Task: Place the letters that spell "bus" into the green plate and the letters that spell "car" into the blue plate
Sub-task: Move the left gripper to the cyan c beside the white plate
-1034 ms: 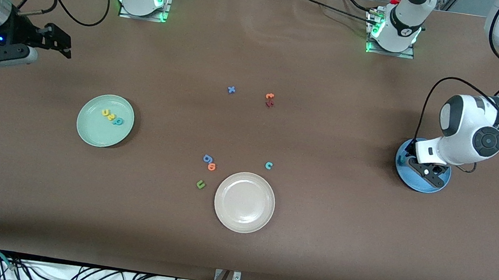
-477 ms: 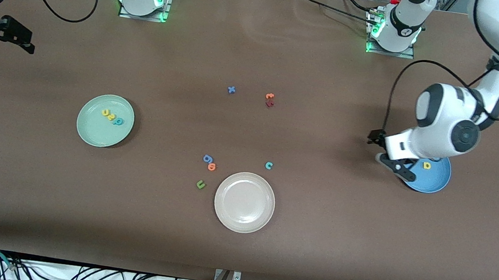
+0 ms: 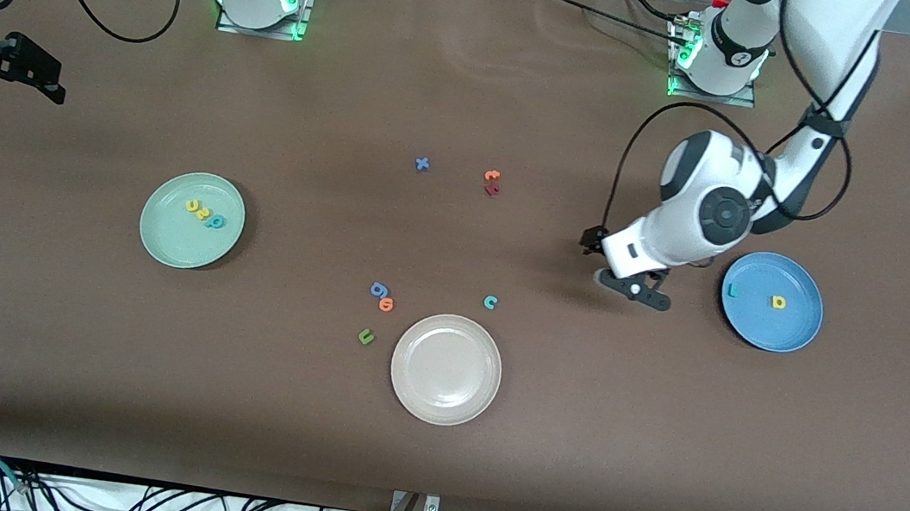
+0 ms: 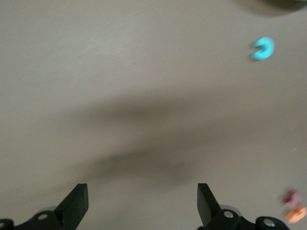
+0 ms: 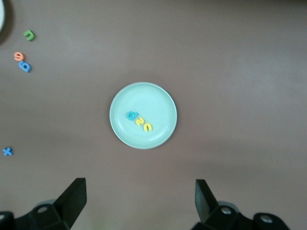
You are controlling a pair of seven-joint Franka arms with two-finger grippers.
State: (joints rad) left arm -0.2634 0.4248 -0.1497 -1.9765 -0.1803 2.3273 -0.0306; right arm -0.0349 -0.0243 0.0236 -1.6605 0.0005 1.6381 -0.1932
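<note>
Left gripper [image 3: 632,288] moved off blue plate [image 3: 793,332], fingers apart; right gripper's [image 3: 26,68] apart.

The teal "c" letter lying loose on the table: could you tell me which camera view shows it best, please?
The front view: the teal "c" is sharp there, lying near the beige-white plate. The left wrist view shows it blurred, and the right wrist view does not show it.
</note>
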